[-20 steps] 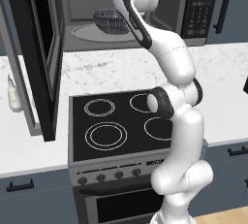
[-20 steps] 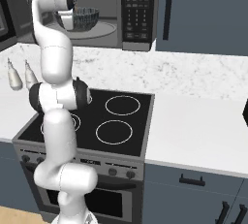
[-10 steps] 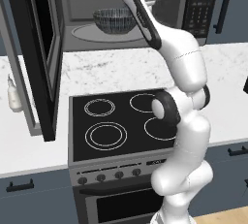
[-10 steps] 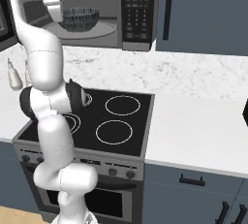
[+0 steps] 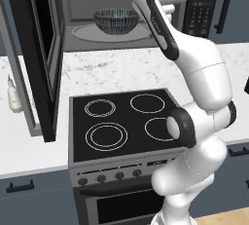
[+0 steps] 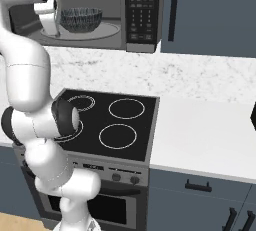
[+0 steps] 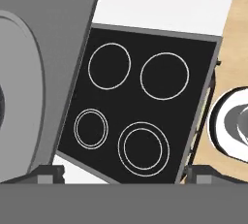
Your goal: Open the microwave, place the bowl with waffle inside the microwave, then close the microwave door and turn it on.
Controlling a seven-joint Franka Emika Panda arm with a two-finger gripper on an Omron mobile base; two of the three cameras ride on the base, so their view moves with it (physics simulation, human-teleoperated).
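Item: small dark grey ribbed bowl sitting on turntable inside black-and-steel microwave. End effector hanging empty, fingers apart. Risk: grey-framed glass door standing open, arm possibly clipping it.

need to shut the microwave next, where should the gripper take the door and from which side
Take the microwave door at its free edge, the thick black one nearest the camera, from its outer face on the left. It stands swung fully open at the left of the microwave, hinged at the back, so pushing that edge rightward swings it closed.

even, bright rendered light, faint soft shadows, no glare, sharp throughout.
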